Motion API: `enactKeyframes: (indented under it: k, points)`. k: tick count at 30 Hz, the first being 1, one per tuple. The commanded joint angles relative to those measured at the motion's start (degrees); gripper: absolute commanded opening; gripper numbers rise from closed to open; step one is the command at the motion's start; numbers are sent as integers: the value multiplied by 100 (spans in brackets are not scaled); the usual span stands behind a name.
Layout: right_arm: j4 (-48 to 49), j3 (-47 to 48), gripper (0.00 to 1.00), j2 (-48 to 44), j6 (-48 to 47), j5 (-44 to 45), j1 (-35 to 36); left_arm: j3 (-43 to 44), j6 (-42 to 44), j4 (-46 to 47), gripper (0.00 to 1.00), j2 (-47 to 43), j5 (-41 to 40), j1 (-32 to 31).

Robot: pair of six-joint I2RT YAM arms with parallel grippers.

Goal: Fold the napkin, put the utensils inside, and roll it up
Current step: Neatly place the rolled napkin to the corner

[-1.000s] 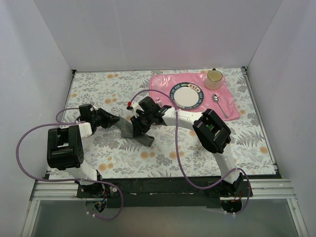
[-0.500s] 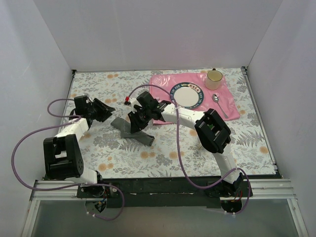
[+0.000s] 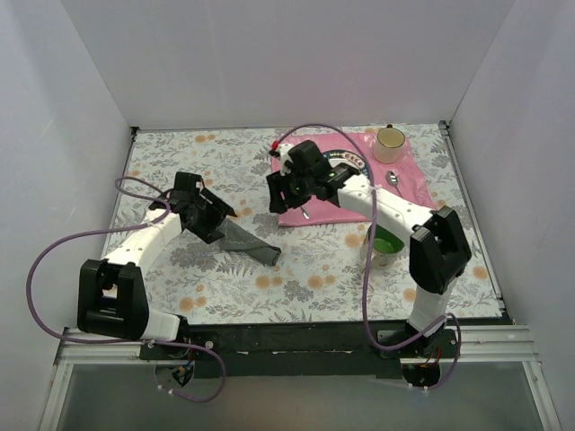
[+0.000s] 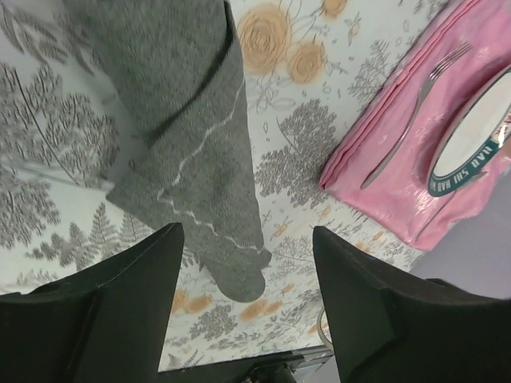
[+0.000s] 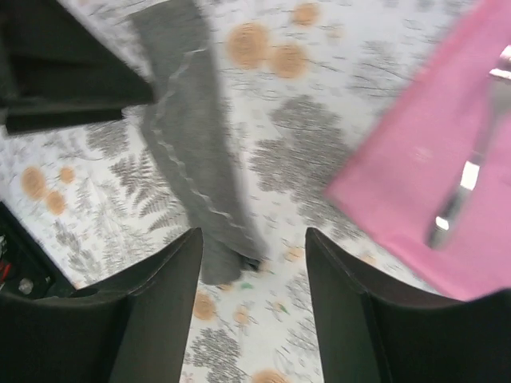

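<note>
Both arms stretch forward with elbows bent, the left gripper (image 3: 216, 221) and right gripper (image 3: 282, 190) spread wide, holding nothing.

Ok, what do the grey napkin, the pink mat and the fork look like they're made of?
Napkin: woven fabric, matte, flecked grey weave with soft creases. Pink mat: probably vinyl or coated plastic, going by its glossy sheen, though shiny cloth is possible. Fork: looks like polished metal, with bright reflections.

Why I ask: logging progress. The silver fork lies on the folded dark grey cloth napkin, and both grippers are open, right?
No: the silver fork lies on the pink placemat, apart from the folded dark grey cloth napkin; the left wrist view shows it. The left gripper and right gripper are open.
</note>
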Motion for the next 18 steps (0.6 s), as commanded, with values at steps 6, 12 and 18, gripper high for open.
enactKeyframes:
  k: [6, 12, 18]
  points:
    - [-12, -1183, 67, -1238, -115, 902, -478, 1324, -1432, -1770, 66, 743, -1570, -1105]
    - [111, -1578, 67, -1546, -177, 823, -548, 1571, -1669, -2035, 66, 1367, -1712, -1325]
    - [173, -1790, 68, -1687, -247, 727, -583, 1553, -1713, -1938, 69, 1588, -1826, -1387]
